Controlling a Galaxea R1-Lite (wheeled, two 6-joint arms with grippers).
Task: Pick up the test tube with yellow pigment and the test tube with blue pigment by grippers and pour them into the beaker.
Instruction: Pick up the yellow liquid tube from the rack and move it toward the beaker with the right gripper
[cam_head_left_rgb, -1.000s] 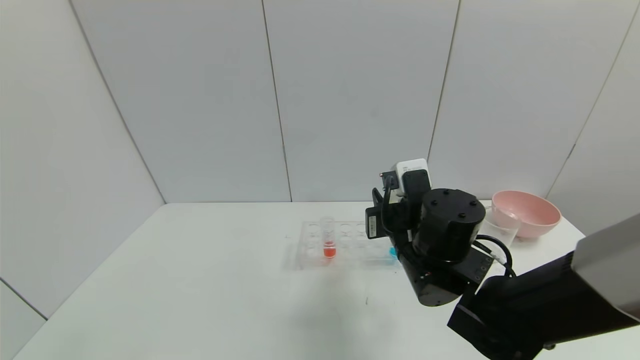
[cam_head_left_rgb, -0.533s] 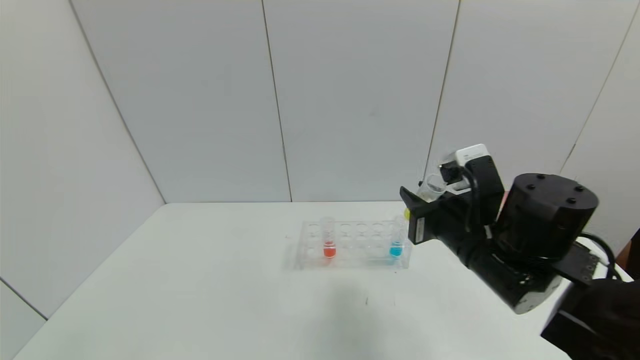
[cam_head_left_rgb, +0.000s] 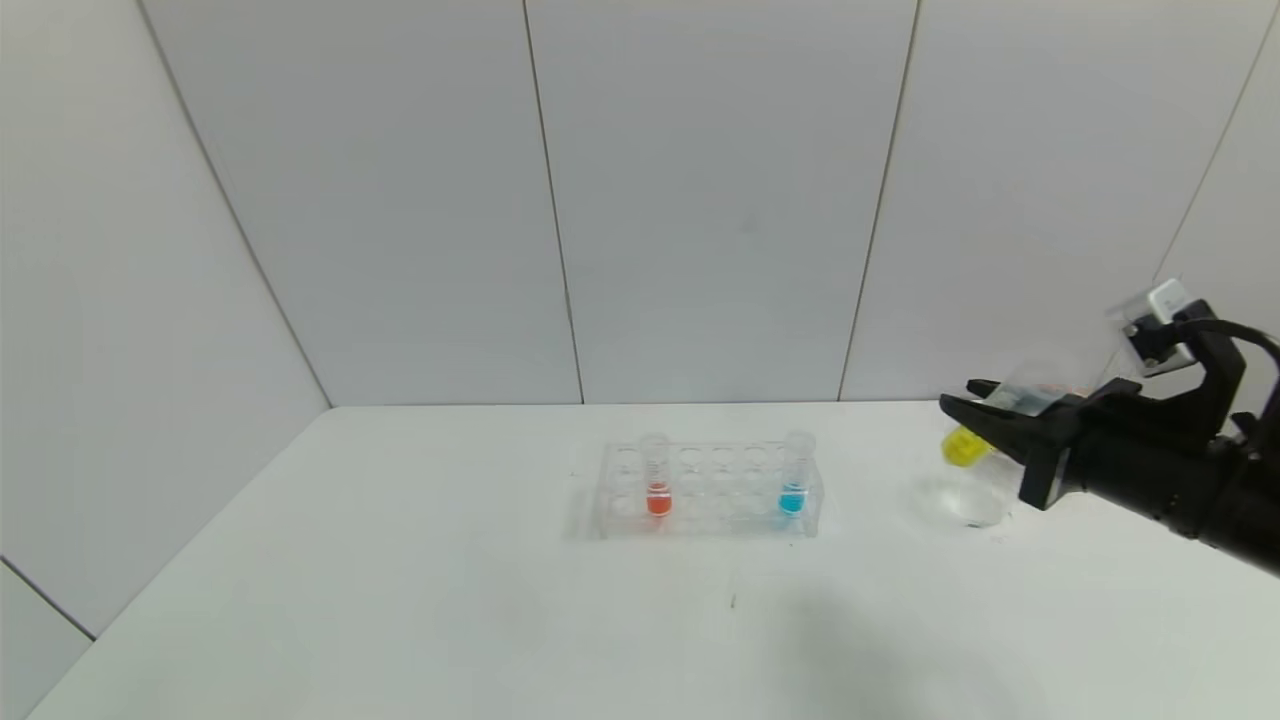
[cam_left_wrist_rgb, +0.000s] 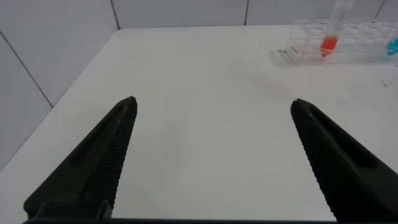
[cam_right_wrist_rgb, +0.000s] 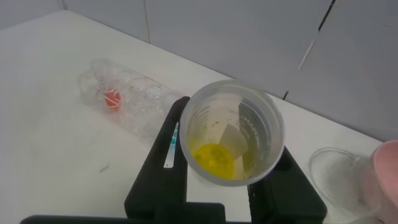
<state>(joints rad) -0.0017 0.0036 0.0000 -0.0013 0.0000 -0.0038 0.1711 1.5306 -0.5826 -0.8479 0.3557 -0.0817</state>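
a: holding the yellow tube (cam_head_left_rgb: 968, 446) at the right side of the table (cam_head_left_rgb: 420, 580), the right gripper (cam_head_left_rgb: 985, 415) is clamped tight on it; the tube is tilted, its yellow end pointing left and a bit down.

b: where is the beaker (cam_head_left_rgb: 975, 497)?

a: on the table beyond the gripper, clear and hard to make out. the tube's mouth is hidden behind the fingers, so i cannot tell if it is over the rim.

b: and the blue tube (cam_head_left_rgb: 794, 474)?

a: upright in the right end of the clear rack (cam_head_left_rgb: 708, 490) at mid table. an orange tube (cam_head_left_rgb: 656, 476) stands nearer the left end.

b: the left gripper (cam_left_wrist_rgb: 211, 162)?

a: low over bare table at the left, fingers spread wide, nothing between them. a pink bowl (cam_right_wrist_rgb: 384, 180) sits just beside the beaker.
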